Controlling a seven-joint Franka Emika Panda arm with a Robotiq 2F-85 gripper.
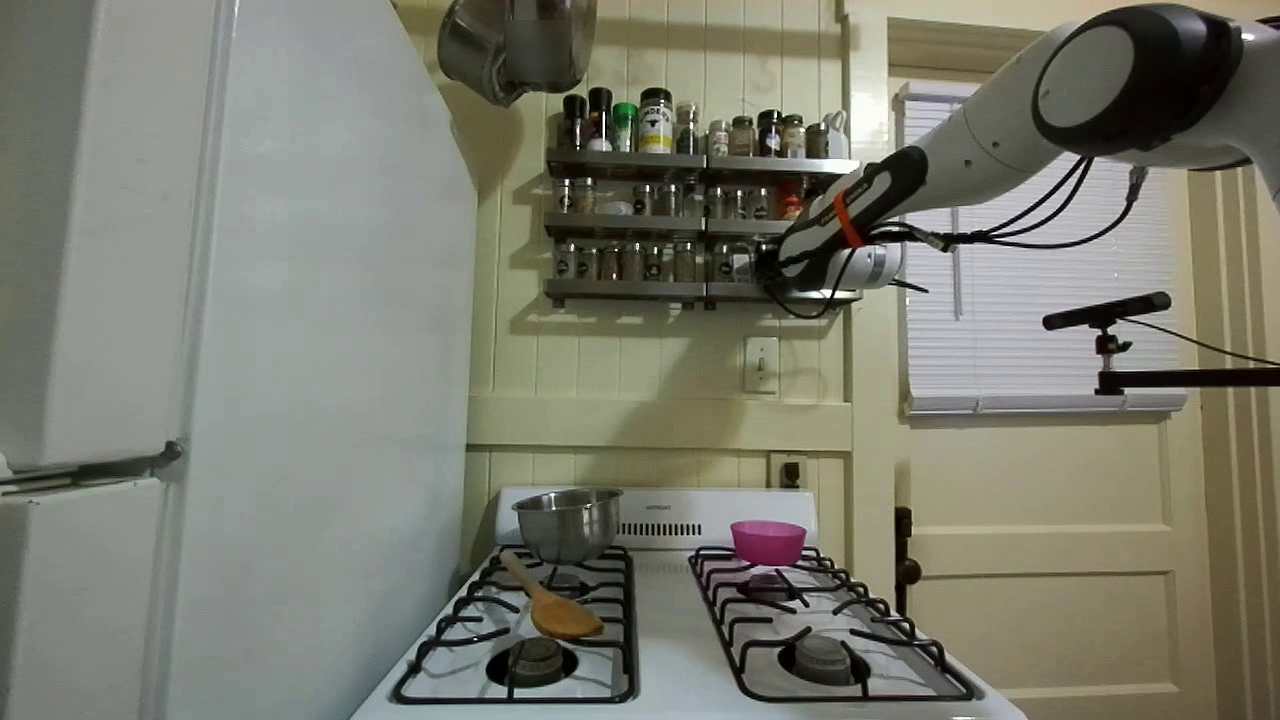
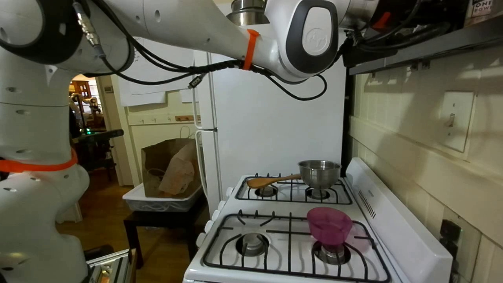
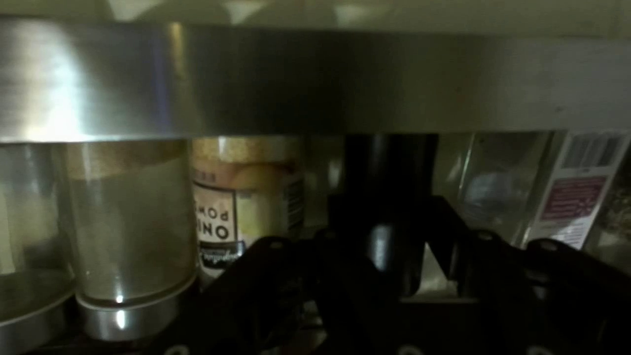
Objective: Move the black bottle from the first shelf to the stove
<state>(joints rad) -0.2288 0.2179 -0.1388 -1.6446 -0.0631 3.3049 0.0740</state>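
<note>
Black bottle stands between the fingertips of the gripper, apparently on the bottom tier of the spice rack. Wrist view inverted, dark: cannot tell whether the fingertips press on it or only straddle it. Risks, judged: (1) Operator pulls outward before a full lift: base, hidden behind the steel lip below the fingertips, catches; bottle tips. (2) Sideways sway: onion powder jar or clear container, one to either side of the gripper, gets knocked. (3) Weak hold: glossy bottle slips en route to the stove, well below. (4) Release across black grates: wobble.

The bottle is black, the stove white with black grates, one bowl pink, the spoon orange-brown.
</note>
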